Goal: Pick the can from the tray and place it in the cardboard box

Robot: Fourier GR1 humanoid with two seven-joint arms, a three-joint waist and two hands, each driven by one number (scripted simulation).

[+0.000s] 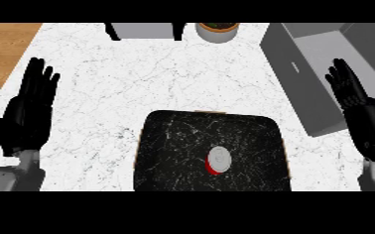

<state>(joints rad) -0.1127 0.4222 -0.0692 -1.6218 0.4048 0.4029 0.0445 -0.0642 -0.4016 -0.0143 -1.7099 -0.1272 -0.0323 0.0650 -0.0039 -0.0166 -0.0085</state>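
A small can [218, 159] with a white top and a red side stands upright on the black marbled tray [176, 144], right of the tray's middle. The box [315, 69] is grey, open at the top, and sits at the counter's right edge. My left hand [29, 111] rests open at the left edge, fingers up, well left of the tray. At the far right my right hand [355, 104] is open too, fingers up, overlapping the box's near corner. Neither hand touches the can.
A round pot with a plant [218, 31] stands at the back centre. Beside it, at the back, is a grey object with black legs [145, 30]. Wooden floor [16, 42] shows beyond the white marble counter's left edge.
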